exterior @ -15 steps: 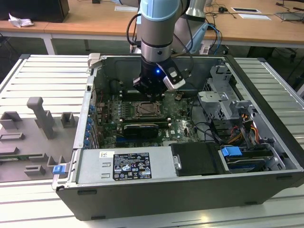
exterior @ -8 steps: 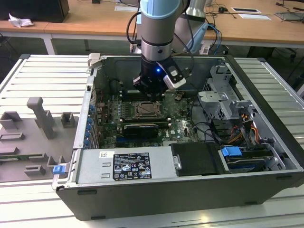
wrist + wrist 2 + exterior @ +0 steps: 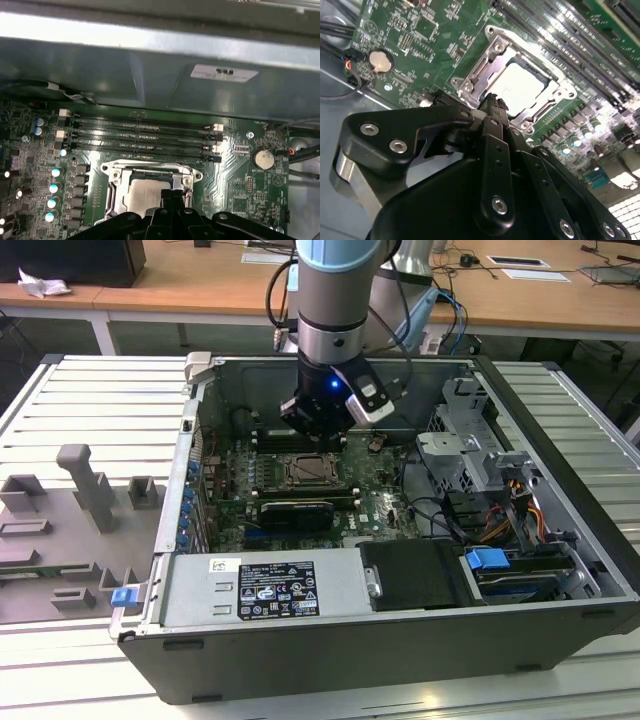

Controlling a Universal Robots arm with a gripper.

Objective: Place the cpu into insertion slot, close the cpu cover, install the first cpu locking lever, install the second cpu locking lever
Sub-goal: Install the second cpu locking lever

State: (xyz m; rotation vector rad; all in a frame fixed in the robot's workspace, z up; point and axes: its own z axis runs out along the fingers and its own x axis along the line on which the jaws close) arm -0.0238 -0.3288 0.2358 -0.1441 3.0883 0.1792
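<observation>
The cpu (image 3: pixel 522 85) (image 3: pixel 145 190) lies flat in the insertion slot (image 3: pixel 303 472), its pale metal top showing through the cut-out of the cpu cover (image 3: pixel 492 50) (image 3: pixel 150 167). The cover is folded down flat around the chip. My gripper (image 3: pixel 316 443) hangs low over the socket inside the open computer case. In both wrist views its black fingers come together to one tip (image 3: pixel 492 101) (image 3: pixel 172 194) at the socket's edge beside the cpu, shut with nothing between them. I cannot tell how the locking levers stand.
Long black memory slots (image 3: pixel 145 132) run beside the socket, toward the case wall (image 3: pixel 150 75). A coin battery (image 3: pixel 263 159) sits on the green board. The power supply (image 3: pixel 260 590), a drive cage (image 3: pixel 470 450) and cables crowd the case. Grey fixtures (image 3: pixel 85 485) stand at the exterior view's left.
</observation>
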